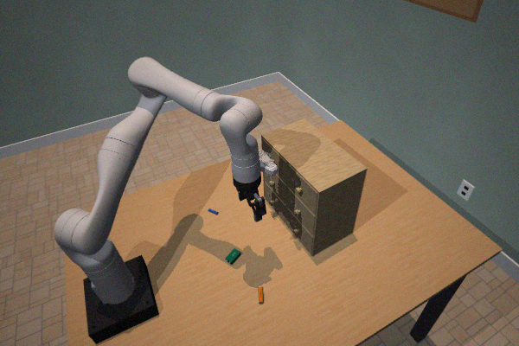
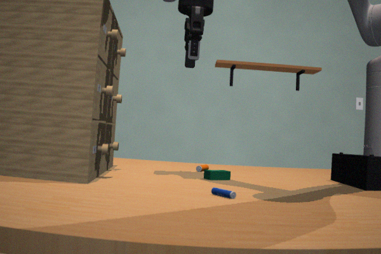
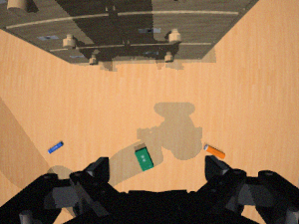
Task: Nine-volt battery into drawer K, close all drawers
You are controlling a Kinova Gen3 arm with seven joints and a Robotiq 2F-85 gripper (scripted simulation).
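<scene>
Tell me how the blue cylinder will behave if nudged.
The blue cylinder would probably roll sideways, being round and lying on its side. It looks stiff, with a straight, smooth body, so it likely won't bend.
</scene>
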